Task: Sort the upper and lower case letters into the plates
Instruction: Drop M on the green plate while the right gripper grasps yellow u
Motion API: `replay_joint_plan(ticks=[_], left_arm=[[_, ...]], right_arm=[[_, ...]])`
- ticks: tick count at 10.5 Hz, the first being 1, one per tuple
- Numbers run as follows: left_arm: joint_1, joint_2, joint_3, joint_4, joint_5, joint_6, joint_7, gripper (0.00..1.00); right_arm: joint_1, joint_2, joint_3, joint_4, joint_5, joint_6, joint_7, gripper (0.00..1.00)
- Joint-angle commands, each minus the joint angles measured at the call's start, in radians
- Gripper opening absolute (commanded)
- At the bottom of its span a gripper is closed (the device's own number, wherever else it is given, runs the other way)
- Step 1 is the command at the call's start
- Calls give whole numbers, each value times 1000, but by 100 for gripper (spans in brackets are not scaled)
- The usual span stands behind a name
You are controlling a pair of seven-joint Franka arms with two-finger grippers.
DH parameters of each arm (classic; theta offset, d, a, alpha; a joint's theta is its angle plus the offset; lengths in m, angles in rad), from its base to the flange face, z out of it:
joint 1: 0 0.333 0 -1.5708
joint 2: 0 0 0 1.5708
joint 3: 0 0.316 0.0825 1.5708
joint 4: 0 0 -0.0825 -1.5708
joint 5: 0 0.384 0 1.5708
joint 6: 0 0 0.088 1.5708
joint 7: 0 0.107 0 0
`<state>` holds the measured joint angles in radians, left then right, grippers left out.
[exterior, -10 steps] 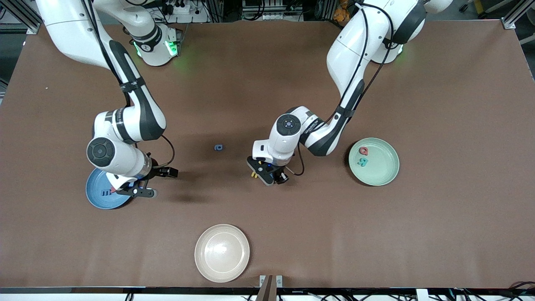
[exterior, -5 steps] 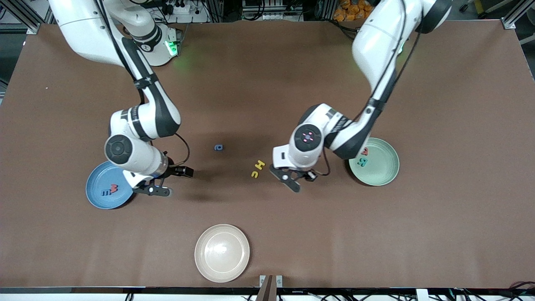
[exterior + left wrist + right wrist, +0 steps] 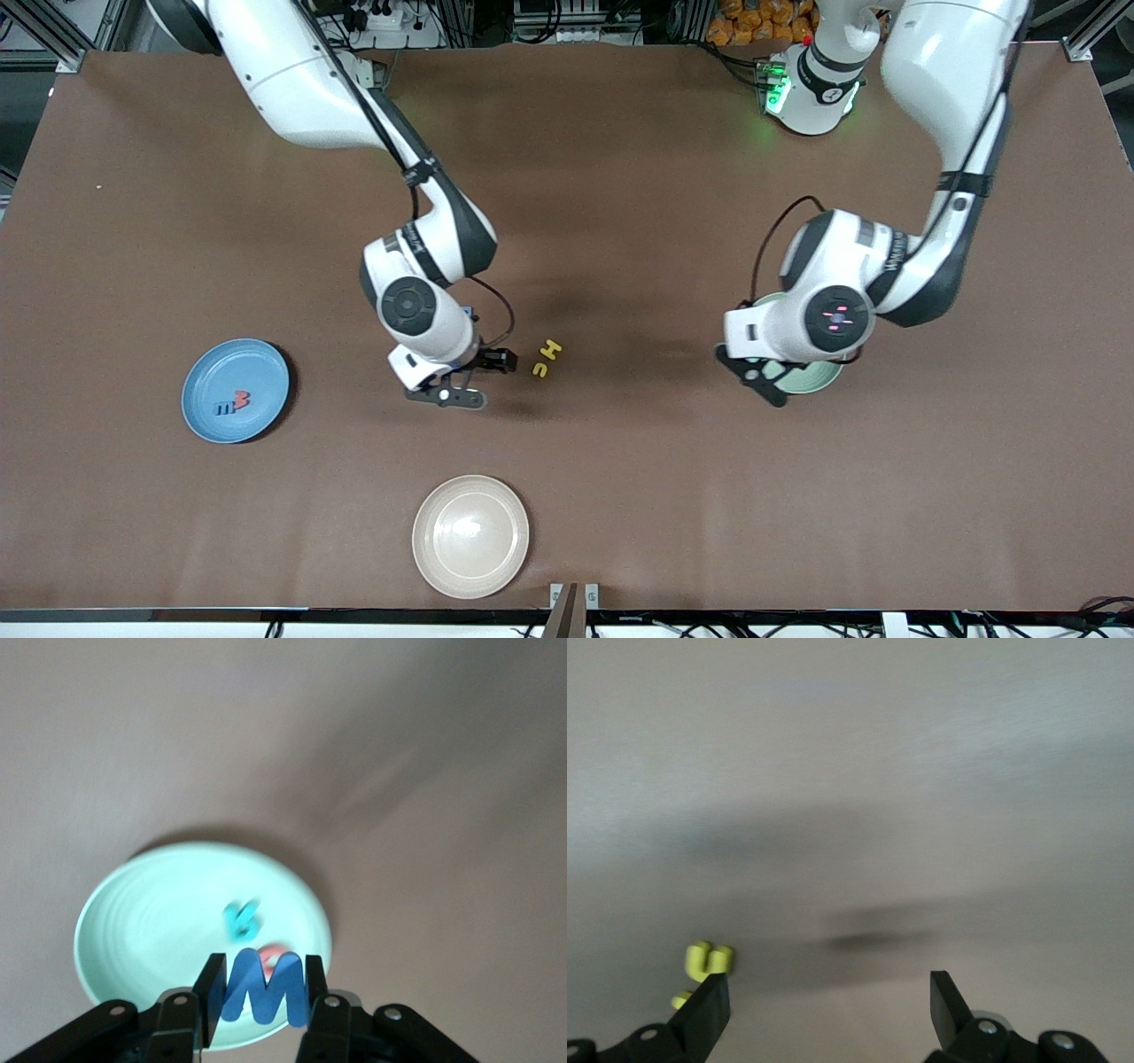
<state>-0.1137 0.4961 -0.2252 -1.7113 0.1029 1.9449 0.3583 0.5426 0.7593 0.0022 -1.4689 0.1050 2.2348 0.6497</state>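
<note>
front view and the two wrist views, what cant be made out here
- Pale mint green plate: front view, mostly hidden by the left arm's wrist; its teal letter is blurred in the left wrist view.
- Small red letter: left wrist view, hidden by the blue letter in the left gripper.
- Right gripper: front view, whatever lies under its wrist is covered.

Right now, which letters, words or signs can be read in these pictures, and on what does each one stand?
"H": yellow letter, on the table.
"M", as it shows: dark blue letter, held by the left gripper above the mint plate.
"m": small blue letter, on the light blue plate.
Not readable: the red letter beside it, the curved yellow letter, the teal letter on the mint plate.
</note>
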Motion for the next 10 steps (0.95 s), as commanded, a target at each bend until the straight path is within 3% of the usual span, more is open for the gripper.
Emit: replay_joint_plan(ticks=[1,2,3,4,6,8,10], left_arm=[[124,-82,-29,-239,4,191,126,0],[170,-79,-28,-281,5,253,195,24],[187,-76,-29,-298,5,268,206,73],[186,-76,-29,-298,-6,269,191,91],[161,-74,-52,-291,-9,267,106,91],[137,-59,-138,-259,-6,262,-144,91],[56,-31,-151,-196,-6,262,-318,91]], right_arm=[[68,174,-27,226,-11,-18,155,100],[88,204,-31,249,-36,-18,198,100],[97,216,-31,263,-57,-24,218,100],[102,219,-30,268,-64,-29,222,100],[122,222,-31,268,-70,-53,222,100],[126,224,-31,266,-85,-61,229,100],[125,226,-31,266,-85,-60,229,100]])
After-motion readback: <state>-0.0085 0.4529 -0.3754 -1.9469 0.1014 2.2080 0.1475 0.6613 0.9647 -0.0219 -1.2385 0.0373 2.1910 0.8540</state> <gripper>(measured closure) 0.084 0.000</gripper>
